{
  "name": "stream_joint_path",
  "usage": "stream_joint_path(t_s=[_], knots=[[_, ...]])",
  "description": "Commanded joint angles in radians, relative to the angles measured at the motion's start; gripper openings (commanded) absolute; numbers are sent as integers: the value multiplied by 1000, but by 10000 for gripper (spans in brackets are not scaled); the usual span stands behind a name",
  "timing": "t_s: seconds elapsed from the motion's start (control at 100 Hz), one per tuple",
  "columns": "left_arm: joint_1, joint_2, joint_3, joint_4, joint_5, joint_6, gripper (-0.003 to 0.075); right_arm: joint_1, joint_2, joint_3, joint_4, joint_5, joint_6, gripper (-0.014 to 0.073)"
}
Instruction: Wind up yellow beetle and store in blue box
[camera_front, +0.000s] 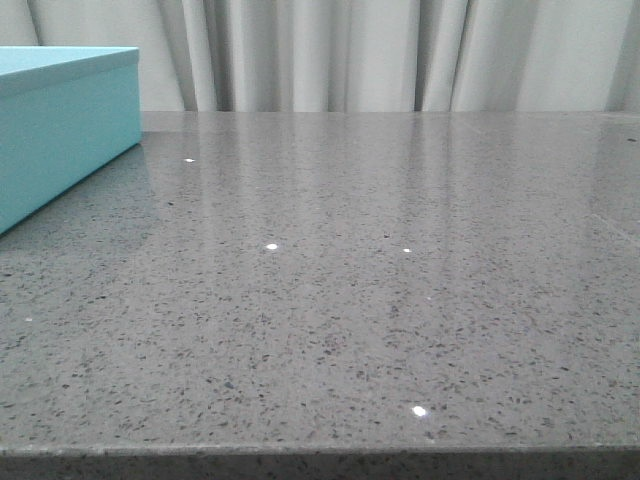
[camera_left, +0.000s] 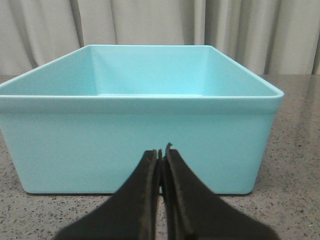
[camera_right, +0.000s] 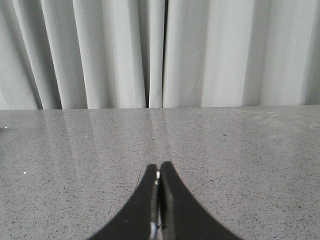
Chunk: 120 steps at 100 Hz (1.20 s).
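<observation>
blue box (camera_front: 65, 125) at the table's (camera_front: 350, 300) far left corner | left wrist view alone shows its hollow inside, left gripper (camera_left: 163, 156) clenched near its wall | right gripper (camera_right: 158, 172) clenched over bare table | yellow beetle nowhere visible

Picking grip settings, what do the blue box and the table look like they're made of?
Blue box: probably moulded plastic, matte, judging by its rounded rim and uniform colour. Table: polished speckled stone or a stone-look composite; it mirrors the curtains and glints.
</observation>
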Motion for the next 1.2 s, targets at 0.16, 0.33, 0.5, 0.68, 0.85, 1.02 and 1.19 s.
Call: stream_joint_path(t_s=[0.16, 0.33, 0.5, 0.68, 0.85, 1.02, 1.19], knots=[[-8, -31, 42, -6, -77, -11, -20, -2, 9, -25, -34, -65, -11, -59], [-8, -31, 42, -6, -77, -11, -20, -2, 9, -22, -34, -72, -11, -59], [-8, -31, 42, -6, -77, -11, -20, -2, 9, -14, -29, -122, -20, -59], [-8, -31, 42, -6, -77, -11, -20, -44, 9, 44, 220, -245, -263, -59], [-8, -31, 42, -6, -77, -11, -20, -140, 9, 129, 477, -363, -493, -59], [-8, -31, 42, -6, -77, -11, -20, -233, 9, 205, 519, -388, -498, -59], [-6, -31, 42, -6, -77, -11, -20, -311, 9, 281, 534, -421, -498, -59]])
